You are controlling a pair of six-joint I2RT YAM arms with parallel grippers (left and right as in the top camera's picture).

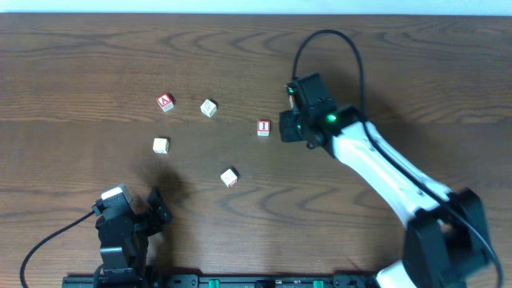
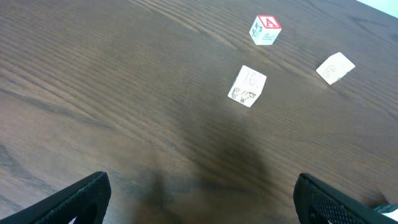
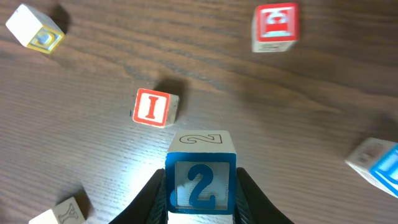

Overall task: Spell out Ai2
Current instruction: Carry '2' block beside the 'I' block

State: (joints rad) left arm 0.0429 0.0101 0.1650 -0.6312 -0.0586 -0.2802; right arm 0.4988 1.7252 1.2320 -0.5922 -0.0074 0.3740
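1. The right fingers [image 3: 152,198] are closed on the 2 [image 3: 200,177], gripping its two sides so the blue numeral faces the wrist camera. It seems to be lifted off the bench [image 1: 384,64].
2. The I [image 3: 153,107] lies on the bench just ahead of the 2, not touching it. From overhead the right arm hangs just right of the I, which is the slot the 2 needs.
3. The A [image 1: 166,102] sits well left of the I, with a spare block [image 1: 209,107] between them, so the word looks loose.
4. The left fingers [image 2: 78,199] are spread wide and hold nothing, parked at the near edge, likely to leave room.
5. Next is probably setting the 2 down beside the I without nudging it.
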